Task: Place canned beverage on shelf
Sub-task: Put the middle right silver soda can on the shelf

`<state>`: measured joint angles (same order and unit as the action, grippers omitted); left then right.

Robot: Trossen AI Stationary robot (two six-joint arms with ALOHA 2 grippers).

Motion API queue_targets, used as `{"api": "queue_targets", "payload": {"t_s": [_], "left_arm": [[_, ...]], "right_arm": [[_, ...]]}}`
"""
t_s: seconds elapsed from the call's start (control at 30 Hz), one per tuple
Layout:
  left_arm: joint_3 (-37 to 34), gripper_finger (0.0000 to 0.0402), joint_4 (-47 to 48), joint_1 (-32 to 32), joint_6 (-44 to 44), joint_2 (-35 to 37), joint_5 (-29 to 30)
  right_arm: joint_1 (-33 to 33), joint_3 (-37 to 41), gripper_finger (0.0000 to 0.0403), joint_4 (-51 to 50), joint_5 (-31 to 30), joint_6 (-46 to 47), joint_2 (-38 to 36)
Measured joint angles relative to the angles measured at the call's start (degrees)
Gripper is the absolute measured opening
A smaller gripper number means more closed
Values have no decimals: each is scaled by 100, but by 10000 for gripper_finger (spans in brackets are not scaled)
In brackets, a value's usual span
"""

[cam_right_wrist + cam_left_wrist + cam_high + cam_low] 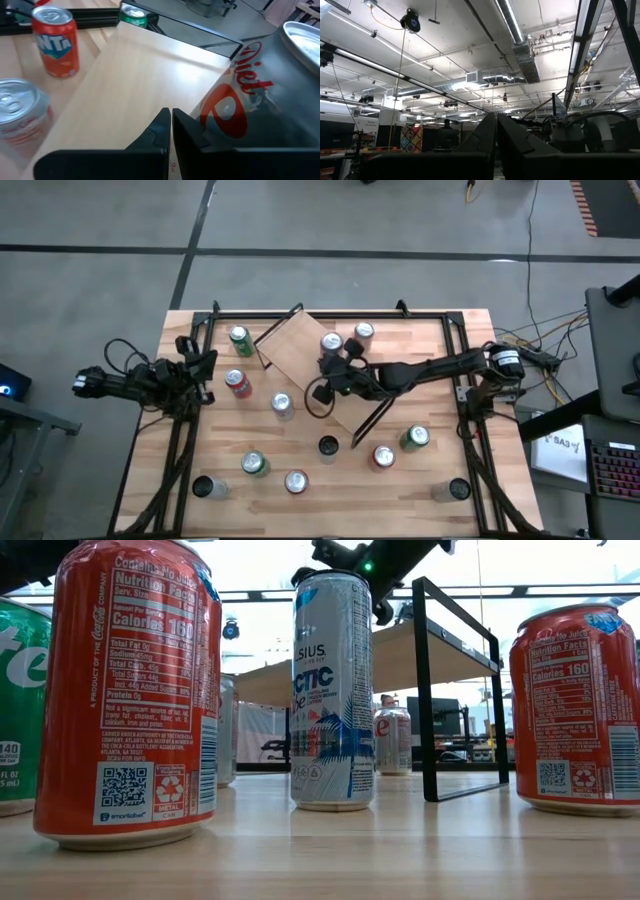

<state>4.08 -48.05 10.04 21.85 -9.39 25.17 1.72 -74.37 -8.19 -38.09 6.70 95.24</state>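
The shelf (295,345) is a light-wood board with black end frames, standing askew at the table's far middle. On or right beside its far end stand a silver Diet Coke can (330,343) and another silver can (363,332). My right gripper (170,120) is shut over the shelf board (140,75), close beside the Diet Coke can (250,95); in the high view the right gripper (328,370) reaches in from the right. My left gripper (496,127) is shut at the table's left edge and points up at the ceiling. My right gripper's shut fingers (187,127) stand close beside the Diet Coke can's lower side (220,115), slanting down from the table's right. I cannot tell whether they touch the can. Nothing is between the fingers.
Loose cans stand around the shelf: a Fanta can (55,45), a green can (133,16), a silver Coke can (20,115). Near the front are a Celsius can (332,690), red Coke cans (130,690) (575,705) and several more (254,464). A black rail (330,313) frames the table.
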Motion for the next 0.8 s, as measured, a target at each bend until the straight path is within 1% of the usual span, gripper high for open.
{"api": "queue_targets", "payload": {"t_s": [0.23, 0.4, 0.6, 0.8], "left_arm": [[0, 0, 1, -1, 0, 0, 0], [0, 0, 2, -2, -24, 0, 0], [0, 0, 93, 0, -255, -11, 0], [0, 0, 220, -1, -574, -11, -2]], "right_arm": [[-77, -1, 9, 0, 39, -17, 0], [41, 0, 9, -9, 41, -36, -40], [277, 0, 9, -278, 57, -61, -275], [273, 0, 9, -699, 39, -79, -595]]}}
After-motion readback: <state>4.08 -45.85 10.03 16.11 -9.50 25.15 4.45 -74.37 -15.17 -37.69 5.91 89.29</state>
